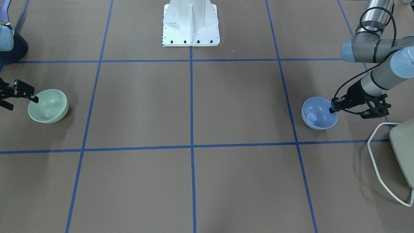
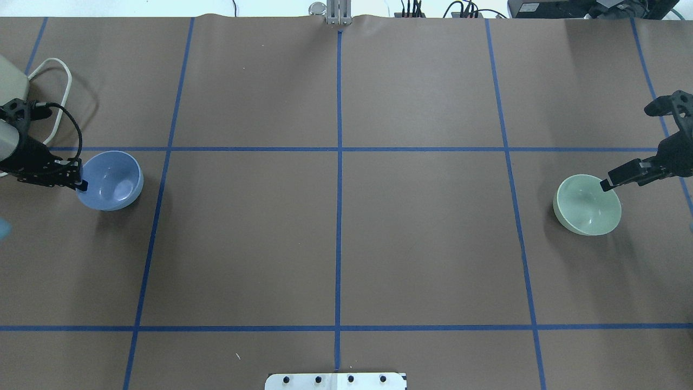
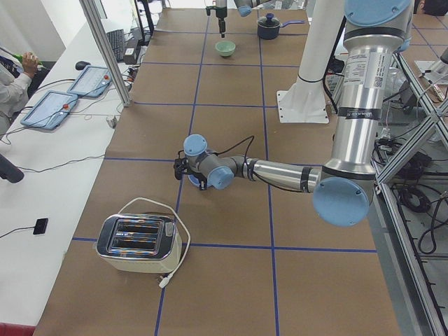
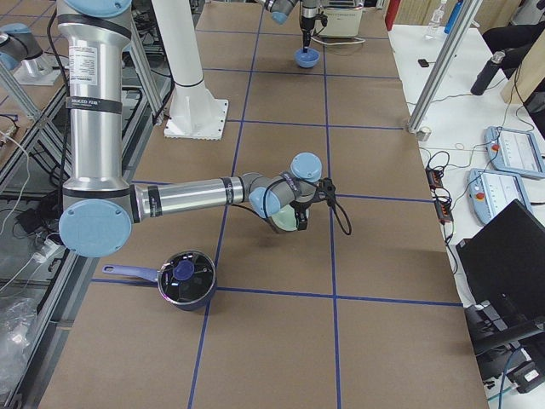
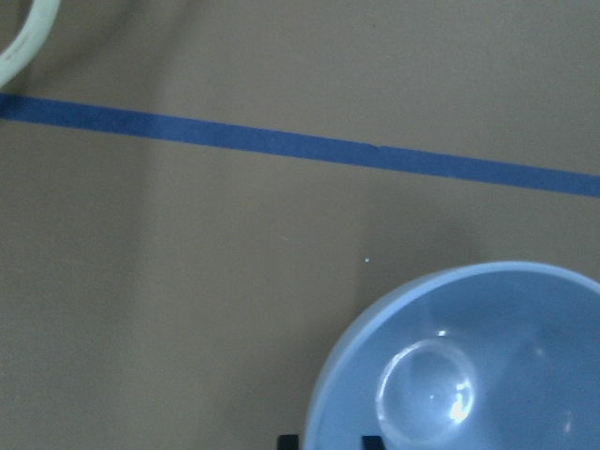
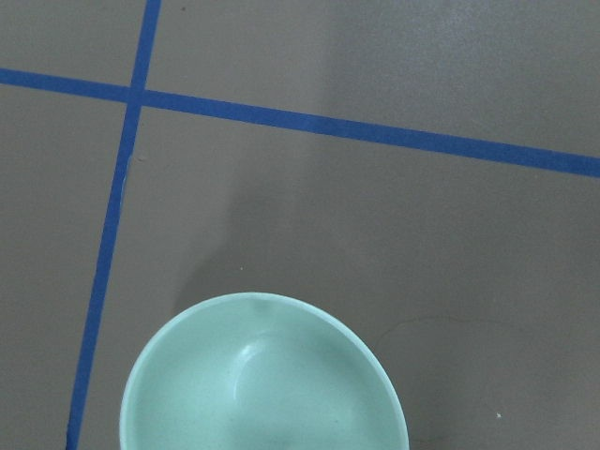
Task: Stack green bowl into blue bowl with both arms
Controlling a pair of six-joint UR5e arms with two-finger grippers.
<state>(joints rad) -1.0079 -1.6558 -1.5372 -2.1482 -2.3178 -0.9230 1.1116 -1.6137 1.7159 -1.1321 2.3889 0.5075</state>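
Note:
The green bowl (image 1: 48, 106) sits upright at the table's right end in the overhead view (image 2: 587, 206). My right gripper (image 2: 605, 185) is open above its rim. The right wrist view shows the bowl (image 6: 262, 384) but no fingers. The blue bowl (image 1: 318, 113) is upright at the table's left end in the overhead view (image 2: 111, 181). My left gripper (image 2: 81, 184) is closing on its rim. In the left wrist view the bowl (image 5: 469, 366) fills the lower right, with both fingertips (image 5: 372, 442) at the bottom edge, either side of the rim.
A toaster (image 3: 136, 241) with a white cord (image 1: 378, 171) stands near the blue bowl, beyond my left arm. A dark pot (image 4: 186, 277) stands near my right arm's elbow. The white pedestal (image 1: 190, 22) is at mid-table. Blue tape lines grid the brown table.

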